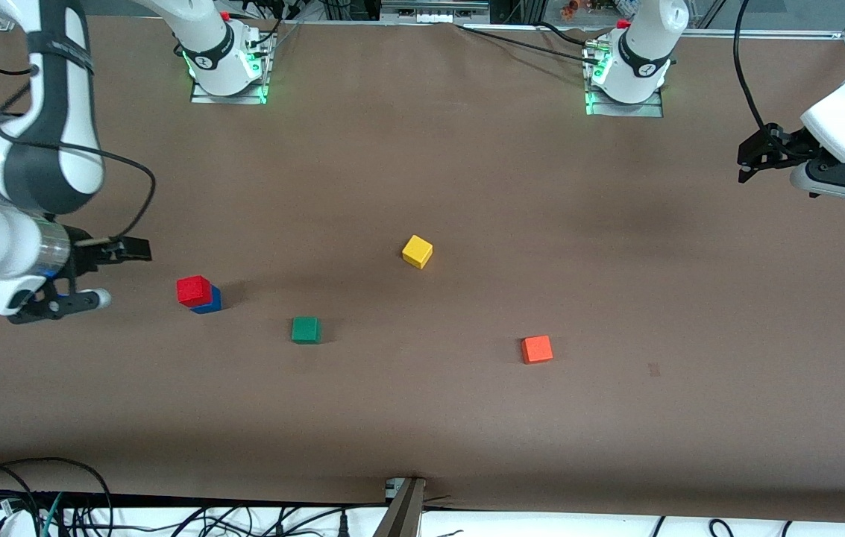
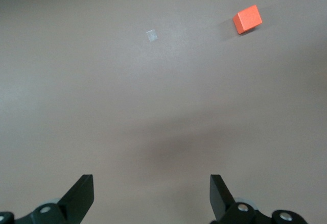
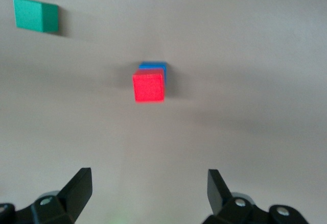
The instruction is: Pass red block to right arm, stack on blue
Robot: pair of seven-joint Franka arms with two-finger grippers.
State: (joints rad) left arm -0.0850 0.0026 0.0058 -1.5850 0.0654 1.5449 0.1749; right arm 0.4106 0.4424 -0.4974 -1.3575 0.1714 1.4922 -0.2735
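The red block (image 1: 194, 290) sits on top of the blue block (image 1: 209, 302) near the right arm's end of the table, a little askew. In the right wrist view the red block (image 3: 149, 86) covers most of the blue block (image 3: 155, 66). My right gripper (image 1: 112, 274) is open and empty, beside the stack toward the right arm's end; its open jaws show in the right wrist view (image 3: 149, 188), apart from the stack. My left gripper (image 1: 750, 160) is open and empty over the left arm's end of the table, with only bare table between its fingers in the left wrist view (image 2: 152, 193).
A green cube (image 1: 306, 330) lies nearer the front camera than the stack and also shows in the right wrist view (image 3: 36, 15). A yellow cube (image 1: 417, 251) lies mid-table. An orange cube (image 1: 537, 349) lies toward the left arm's end and shows in the left wrist view (image 2: 248, 19).
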